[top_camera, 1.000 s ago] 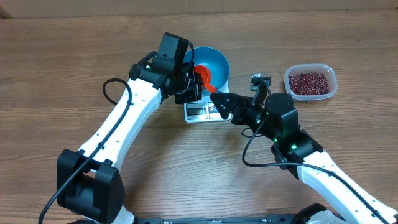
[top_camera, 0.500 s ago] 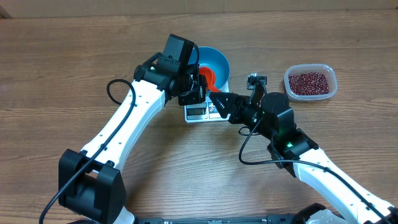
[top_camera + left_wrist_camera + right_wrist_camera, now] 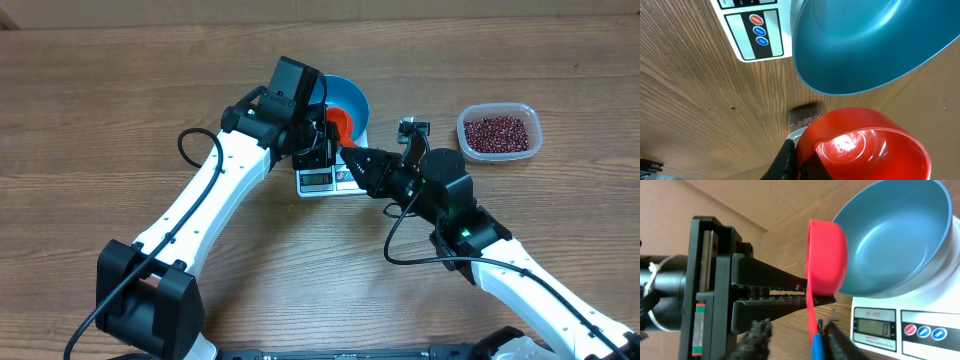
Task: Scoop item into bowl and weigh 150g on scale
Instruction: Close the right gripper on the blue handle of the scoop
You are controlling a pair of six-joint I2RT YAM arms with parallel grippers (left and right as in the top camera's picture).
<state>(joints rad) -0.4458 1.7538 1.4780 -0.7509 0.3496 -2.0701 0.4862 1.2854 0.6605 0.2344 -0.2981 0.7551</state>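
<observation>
Overhead, the empty blue bowl [image 3: 355,100] sits on the white scale [image 3: 318,180], the beans [image 3: 497,132] lie well apart in their clear tub [image 3: 537,130], and the left gripper [image 3: 322,140] is clamped on the handle of the red scoop [image 3: 338,122], the right gripper [image 3: 353,160] just beside it. Its fingers [image 3: 837,337] stand partly open, closing with that handle between them; I'd want them squarely on it before the left lets go. Only the right wrist view shows the display [image 3: 871,327] at zero.
</observation>
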